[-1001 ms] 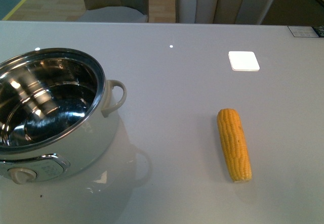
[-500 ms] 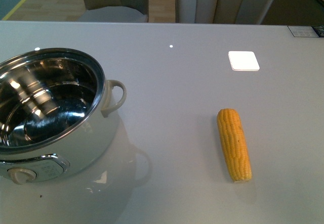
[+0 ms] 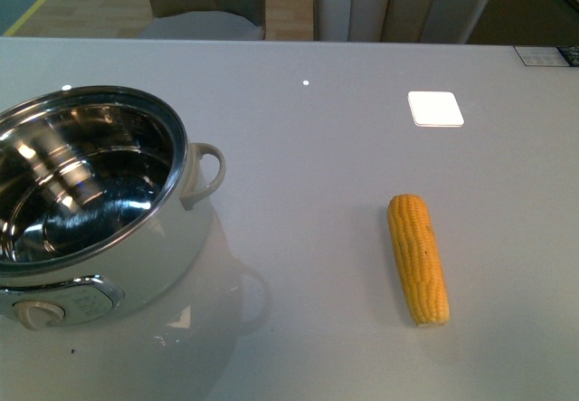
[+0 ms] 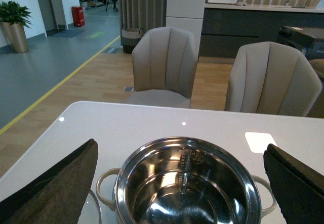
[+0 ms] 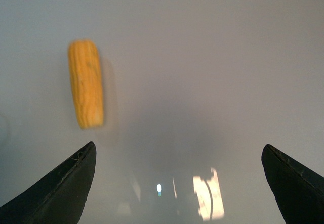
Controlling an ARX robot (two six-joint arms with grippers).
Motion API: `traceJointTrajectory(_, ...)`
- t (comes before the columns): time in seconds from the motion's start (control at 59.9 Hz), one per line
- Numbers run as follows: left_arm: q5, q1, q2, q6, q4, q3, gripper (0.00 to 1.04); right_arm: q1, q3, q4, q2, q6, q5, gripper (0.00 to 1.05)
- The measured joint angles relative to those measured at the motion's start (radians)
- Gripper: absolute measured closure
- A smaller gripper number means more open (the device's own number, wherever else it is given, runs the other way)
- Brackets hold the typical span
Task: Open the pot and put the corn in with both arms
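The white pot (image 3: 136,265) stands open at the left of the table, its steel inside empty and its beige dial (image 3: 36,313) facing me. The yellow corn (image 3: 419,258) lies bare on the table to the right, well apart from the pot. Neither arm shows in the front view. My left gripper (image 4: 179,145) is open and empty, held back on the near side of the pot (image 4: 185,183), which lies ahead between the fingers. My right gripper (image 5: 178,147) is open and empty above the bare table, and the corn (image 5: 86,84) lies ahead of one finger.
A white square pad (image 3: 435,109) lies on the table (image 3: 308,166) at the back right. Two beige chairs (image 4: 167,64) stand behind the table. A curved glass edge (image 4: 96,211) shows beside the pot in the left wrist view.
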Motion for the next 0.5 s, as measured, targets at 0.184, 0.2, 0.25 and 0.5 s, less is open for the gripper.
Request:
traceJointTrajectory(0.184, 0.0, 0.0, 0.0, 0.0, 0.0, 0.0, 0.07, 0.06, -0.001, 0.192, 0.235, 0.011, -0.017, 0.09)
traceJointTrajectory(0.2, 0.0, 0.0, 0.0, 0.0, 0.0, 0.0, 0.07, 0.062, -0.001, 0.205, 0.253, 0.012, -0.023, 0.09)
traceJointTrajectory(0.25, 0.0, 0.0, 0.0, 0.0, 0.0, 0.0, 0.07, 0.076, 0.002, 0.272, 0.348, 0.013, -0.045, 0.09)
traceJointTrajectory(0.5, 0.0, 0.0, 0.0, 0.0, 0.0, 0.0, 0.07, 0.158, 0.124, 0.568, 0.805, 0.002, -0.028, 0.09)
